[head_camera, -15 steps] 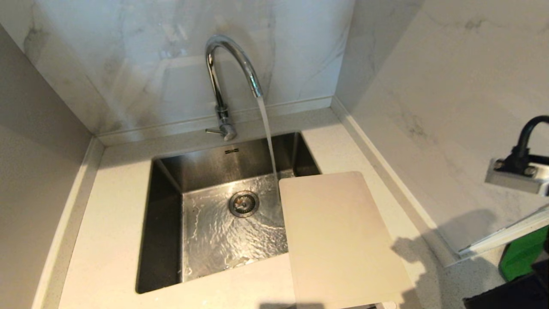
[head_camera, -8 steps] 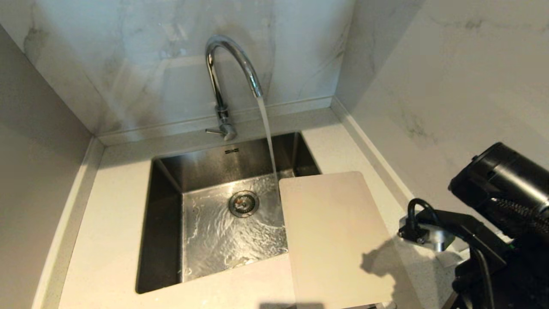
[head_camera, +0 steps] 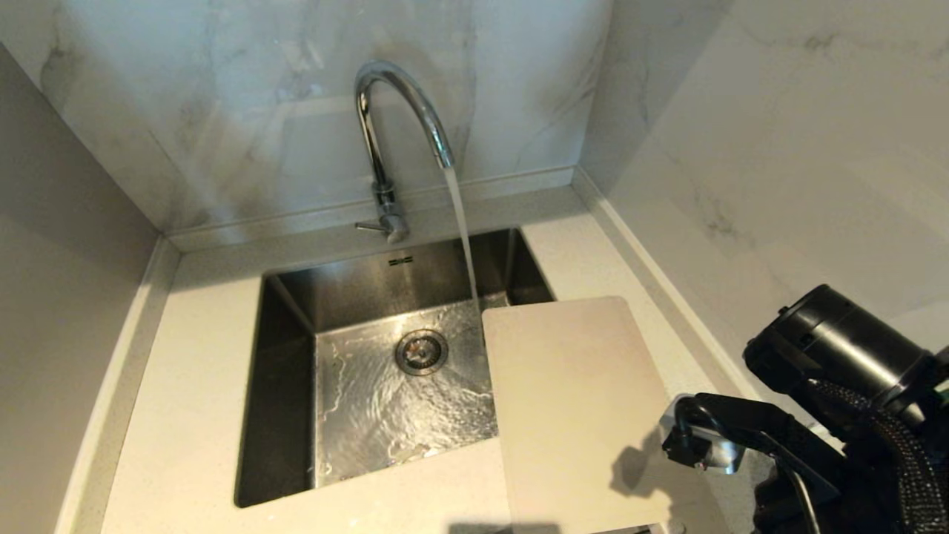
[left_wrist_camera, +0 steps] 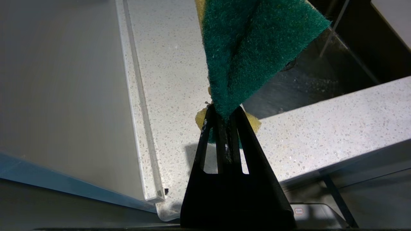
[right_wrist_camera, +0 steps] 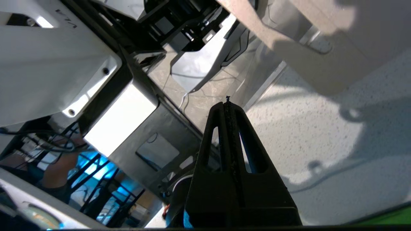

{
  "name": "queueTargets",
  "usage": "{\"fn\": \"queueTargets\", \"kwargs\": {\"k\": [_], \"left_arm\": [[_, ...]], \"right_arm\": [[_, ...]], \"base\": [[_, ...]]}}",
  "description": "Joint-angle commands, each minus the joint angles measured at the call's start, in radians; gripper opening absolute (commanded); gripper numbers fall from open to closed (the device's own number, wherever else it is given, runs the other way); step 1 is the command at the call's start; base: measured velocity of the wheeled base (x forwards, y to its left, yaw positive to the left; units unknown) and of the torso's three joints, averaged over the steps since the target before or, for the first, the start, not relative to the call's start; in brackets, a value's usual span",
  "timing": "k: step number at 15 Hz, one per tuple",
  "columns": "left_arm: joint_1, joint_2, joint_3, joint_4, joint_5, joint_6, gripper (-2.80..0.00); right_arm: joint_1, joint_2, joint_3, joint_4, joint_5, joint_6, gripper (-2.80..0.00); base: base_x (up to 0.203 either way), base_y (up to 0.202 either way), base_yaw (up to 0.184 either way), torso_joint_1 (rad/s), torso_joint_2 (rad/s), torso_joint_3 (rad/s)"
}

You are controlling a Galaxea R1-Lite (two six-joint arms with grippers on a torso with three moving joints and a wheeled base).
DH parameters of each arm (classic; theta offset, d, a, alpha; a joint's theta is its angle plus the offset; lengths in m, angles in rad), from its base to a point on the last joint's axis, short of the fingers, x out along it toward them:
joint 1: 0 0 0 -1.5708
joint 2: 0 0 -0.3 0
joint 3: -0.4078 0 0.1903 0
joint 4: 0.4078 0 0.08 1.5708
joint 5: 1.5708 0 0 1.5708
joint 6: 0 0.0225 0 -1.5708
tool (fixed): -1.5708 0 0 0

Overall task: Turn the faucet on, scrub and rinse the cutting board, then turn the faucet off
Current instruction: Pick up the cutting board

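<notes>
The chrome faucet stands behind the sink, and water runs from its spout into the basin. Its thin lever sticks out to the left at the base. The cream cutting board lies flat on the counter at the right, its left edge over the sink. My right arm hangs over the counter just right of the board. The right gripper is shut and empty, and the board's slotted end shows beyond it. My left gripper is shut on a green and yellow sponge, outside the head view.
The steel sink is sunk into a speckled white counter, with marble walls behind and to the right. A low rim runs along the counter's left side. A bright green edge shows beside the right gripper.
My right arm has swung down and leftward into the lower right of the head view, ending beside the board's right edge. Its shadow now falls on the board. Water keeps running.
</notes>
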Motion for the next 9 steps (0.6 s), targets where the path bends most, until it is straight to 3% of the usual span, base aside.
{"fn": "queueTargets", "kwargs": {"k": [1, 3, 5, 6, 9], "left_arm": [[0.002, 0.0, 0.002, 0.0, 0.0, 0.0, -2.8], [0.001, 0.0, 0.002, 0.0, 0.0, 0.0, -2.8], [0.001, 0.0, 0.002, 0.0, 0.0, 0.0, -2.8], [0.002, 0.0, 0.002, 0.0, 0.0, 0.0, -2.8], [0.001, 0.0, 0.002, 0.0, 0.0, 0.0, -2.8]], "right_arm": [[0.002, 0.011, 0.075, -0.084, -0.005, -0.016, -2.8], [0.004, 0.017, 0.107, -0.139, -0.017, -0.052, -2.8], [0.019, 0.01, 0.13, -0.142, -0.083, -0.066, -2.8], [0.026, 0.008, 0.144, -0.156, -0.117, -0.093, 0.0], [0.046, 0.014, 0.162, -0.214, -0.133, -0.158, 0.0]], "base": [[0.0, 0.0, 0.0, 0.0, 0.0, 0.0], [0.0, 0.0, 0.0, 0.0, 0.0, 0.0], [0.0, 0.0, 0.0, 0.0, 0.0, 0.0], [0.0, 0.0, 0.0, 0.0, 0.0, 0.0], [0.0, 0.0, 0.0, 0.0, 0.0, 0.0]]}}
